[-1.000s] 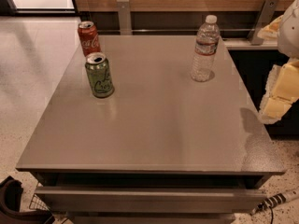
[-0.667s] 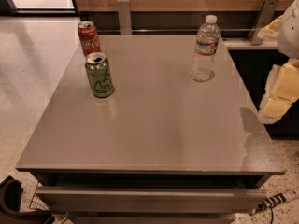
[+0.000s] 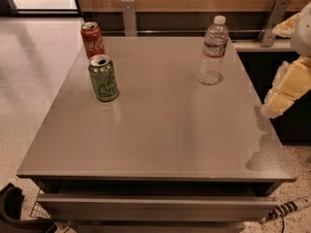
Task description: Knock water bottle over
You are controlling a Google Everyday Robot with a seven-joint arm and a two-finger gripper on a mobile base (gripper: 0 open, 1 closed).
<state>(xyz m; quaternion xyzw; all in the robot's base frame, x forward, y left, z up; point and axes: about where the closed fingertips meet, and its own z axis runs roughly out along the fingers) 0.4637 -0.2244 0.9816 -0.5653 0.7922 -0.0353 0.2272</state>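
The hand (image 3: pixel 282 93) shows at the far right of the camera view as a cream and pale yellow shape, hanging just off the right edge of the desk (image 3: pixel 170 130), with its lower tip pointing down and to the left towards the desk top. It is spread open. It is well apart from the water bottle (image 3: pixel 213 52) and touches none of the things on the desk. It casts a soft dark shadow (image 3: pixel 262 154) on the grey top near the front right corner.

The water bottle stands upright towards the back right of the desk, its white cap on and a thin label band round its upper half. The hand is to its right and nearer the front.

On the left side a green can (image 3: pixel 103 79) stands upright with its top opened. A red cola can (image 3: pixel 92 39) stands behind it, close to the back left corner. The two cans are near each other but not touching, and both are well apart from the bottle.
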